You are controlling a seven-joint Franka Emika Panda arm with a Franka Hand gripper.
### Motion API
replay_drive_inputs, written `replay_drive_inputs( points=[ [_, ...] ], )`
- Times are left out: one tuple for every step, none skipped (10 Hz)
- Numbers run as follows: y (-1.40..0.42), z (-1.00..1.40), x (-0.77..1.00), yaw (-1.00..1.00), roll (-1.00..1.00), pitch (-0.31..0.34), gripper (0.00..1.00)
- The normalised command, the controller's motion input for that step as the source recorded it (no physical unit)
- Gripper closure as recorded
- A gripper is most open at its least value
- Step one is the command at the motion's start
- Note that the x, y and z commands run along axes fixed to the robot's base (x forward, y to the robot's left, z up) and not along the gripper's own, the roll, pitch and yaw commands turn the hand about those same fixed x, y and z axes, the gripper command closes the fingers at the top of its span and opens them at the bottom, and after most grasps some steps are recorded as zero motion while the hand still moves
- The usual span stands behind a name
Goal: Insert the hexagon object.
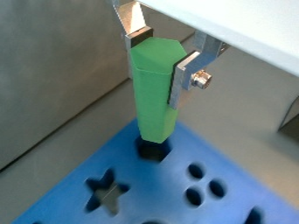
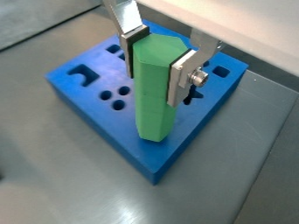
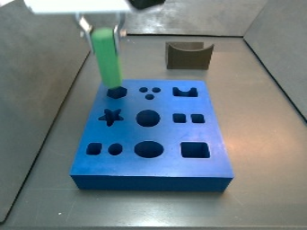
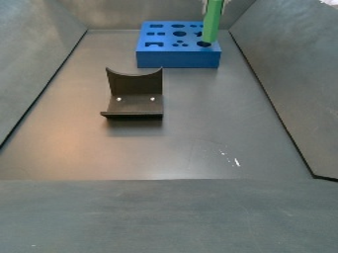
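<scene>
Gripper (image 1: 163,63), hexagon object (image 1: 156,87) upright.

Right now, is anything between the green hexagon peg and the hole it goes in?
Nothing visible: the gripper holds the hexagon peg upright, its lower end still above a corner hole of the blue board.

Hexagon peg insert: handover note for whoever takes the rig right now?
Gripper: shut on the hexagon object, holding it upright near its top, above a corner of the blue board.
Peg: its lower end is above the corner hole; a side view and a wrist view show it over the mouth, not yet inside.
Done: pick-up and carrying to above the hole.
Left: finish aligning, push down to seat, open, retract.
Dark curved block lies apart on the floor, untouched.
</scene>
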Motion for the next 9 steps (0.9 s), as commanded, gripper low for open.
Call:
replay_drive_inputs(
  points=[
    [-0.14, -0.05, 0.00, 0.00, 0.00, 0.000, 1.00],
    [-0.11, -0.15, 0.05, 0.00, 0.00, 0.000, 1.00],
    [-0.15, -0.24, 0.17, -0.07, -0.01, 0.020, 1.00],
    [-0.07, -0.30, 0.25, -0.08, -0.01, 0.053, 1.00],
    [0.00, -0.37, 0.26, -0.04, 0.00, 0.084, 1.00],
    [0.09, -0.38, 0.23, 0.00, 0.00, 0.090, 1.00],
    [0.22, -0.33, 0.05, 0.00, 0.02, 0.066, 1.00],
    [0.19, -0.36, 0.00, 0.00, 0.00, 0.017, 1.00],
    [0.11, -0.41, -0.03, 0.01, -0.03, 0.000, 1.00]
  ],
)
